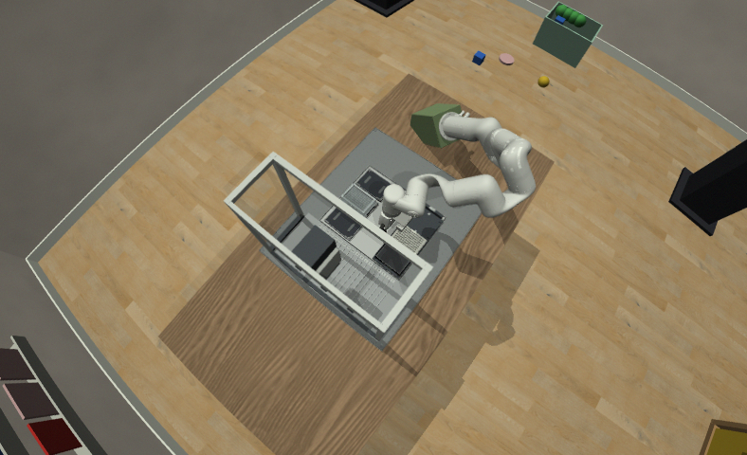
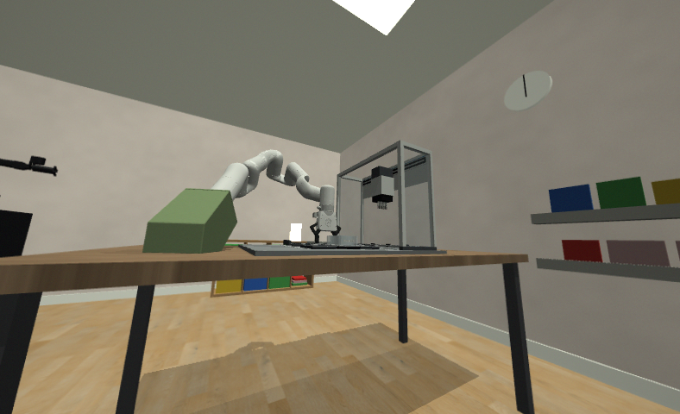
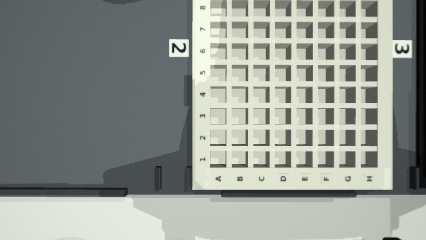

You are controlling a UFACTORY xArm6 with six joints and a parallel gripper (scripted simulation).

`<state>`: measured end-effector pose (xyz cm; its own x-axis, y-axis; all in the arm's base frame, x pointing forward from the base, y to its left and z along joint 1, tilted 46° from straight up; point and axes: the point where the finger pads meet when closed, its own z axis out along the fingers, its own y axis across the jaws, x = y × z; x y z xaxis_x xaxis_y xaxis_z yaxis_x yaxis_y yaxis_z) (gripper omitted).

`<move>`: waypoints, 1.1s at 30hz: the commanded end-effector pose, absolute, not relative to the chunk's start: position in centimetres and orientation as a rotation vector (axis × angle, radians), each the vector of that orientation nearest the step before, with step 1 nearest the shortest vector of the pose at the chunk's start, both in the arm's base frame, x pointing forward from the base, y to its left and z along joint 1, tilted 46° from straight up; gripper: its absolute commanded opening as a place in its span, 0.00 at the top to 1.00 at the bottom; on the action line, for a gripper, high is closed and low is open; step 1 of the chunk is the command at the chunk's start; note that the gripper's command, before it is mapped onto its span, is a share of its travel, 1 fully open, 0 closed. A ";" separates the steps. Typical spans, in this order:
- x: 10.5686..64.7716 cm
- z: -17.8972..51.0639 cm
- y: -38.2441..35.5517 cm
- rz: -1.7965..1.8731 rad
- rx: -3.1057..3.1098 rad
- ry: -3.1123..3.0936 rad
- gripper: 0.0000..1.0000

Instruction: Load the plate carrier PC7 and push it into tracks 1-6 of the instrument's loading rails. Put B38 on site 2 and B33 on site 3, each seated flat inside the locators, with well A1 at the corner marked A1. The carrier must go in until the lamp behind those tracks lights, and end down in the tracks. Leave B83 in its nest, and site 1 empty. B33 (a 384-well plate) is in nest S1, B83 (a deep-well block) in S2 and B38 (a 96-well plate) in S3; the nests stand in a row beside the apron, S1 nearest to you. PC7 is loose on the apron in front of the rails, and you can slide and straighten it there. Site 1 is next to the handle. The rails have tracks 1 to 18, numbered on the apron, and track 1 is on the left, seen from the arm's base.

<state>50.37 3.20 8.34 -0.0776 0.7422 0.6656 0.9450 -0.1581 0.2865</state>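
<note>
In the wrist view the white 96-well plate B38 (image 3: pixel 292 95) lies flat on the dark carrier PC7 (image 3: pixel 90 100), between the site labels 2 (image 3: pixel 179 48) and 3 (image 3: pixel 401 48). Its well A1 is at the lower left corner. The site to its left is bare. My fingers are out of the wrist view. In the overhead view my gripper (image 1: pixel 386 225) hangs low at the carrier's long edge beside B38 (image 1: pixel 408 238), and a dark plate (image 1: pixel 391 258) lies on the following site. In the side view my gripper (image 2: pixel 324 233) is open and holds nothing.
The pale apron (image 3: pixel 200 215) runs along the carrier's near edge. The nests stand in a row beside it, with the grey deep-well block (image 1: pixel 357 197) in the middle one. The instrument frame (image 1: pixel 326 242) and its rails (image 1: pixel 360 282) stand beyond the carrier.
</note>
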 end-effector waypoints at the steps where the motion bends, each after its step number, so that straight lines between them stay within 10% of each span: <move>1: 50.5 8.4 3.2 -1.073 -1.927 -1.836 0.00; 33: 50.8 7.9 4.1 -1.073 -1.927 -1.836 0.00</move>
<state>50.72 4.05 7.67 -0.0777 0.7423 0.6656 0.9449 -0.1582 0.2866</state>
